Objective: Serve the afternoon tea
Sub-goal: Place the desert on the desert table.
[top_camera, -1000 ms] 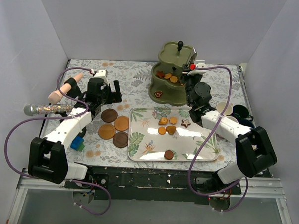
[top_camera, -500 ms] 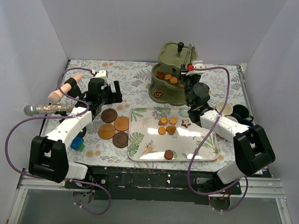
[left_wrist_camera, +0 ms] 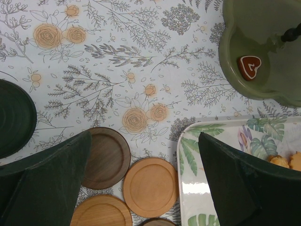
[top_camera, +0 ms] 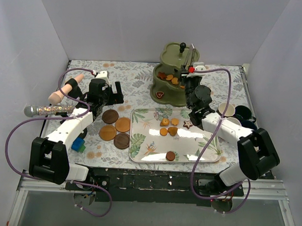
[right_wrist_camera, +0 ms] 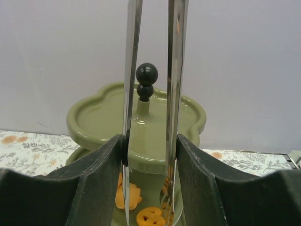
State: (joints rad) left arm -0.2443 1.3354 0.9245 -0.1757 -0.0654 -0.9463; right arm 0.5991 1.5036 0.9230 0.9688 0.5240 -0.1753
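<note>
The right hand (right_wrist_camera: 149, 146) grips the metal tongs (right_wrist_camera: 133, 70), a finger pressed on each blade. The blades stand upright with a gap between them, in front of the olive-green stand (right_wrist_camera: 103, 115). The stand sits at the upper centre of the top view. It has scalloped tiers and a black knob (right_wrist_camera: 146, 74) on its post. Orange biscuits (right_wrist_camera: 153, 215) lie on its middle tier and a red-brown heart biscuit (left_wrist_camera: 249, 67) on the lowest.

The left hand (left_wrist_camera: 143, 136) gapes wide above the flowered bench (left_wrist_camera: 117, 56), over four round brown coasters (left_wrist_camera: 150, 186). These lie left of a leaf-print tray (top_camera: 139, 142) carrying further biscuits (top_camera: 173, 130). A white mug (top_camera: 226, 109) stands near the right edge.
</note>
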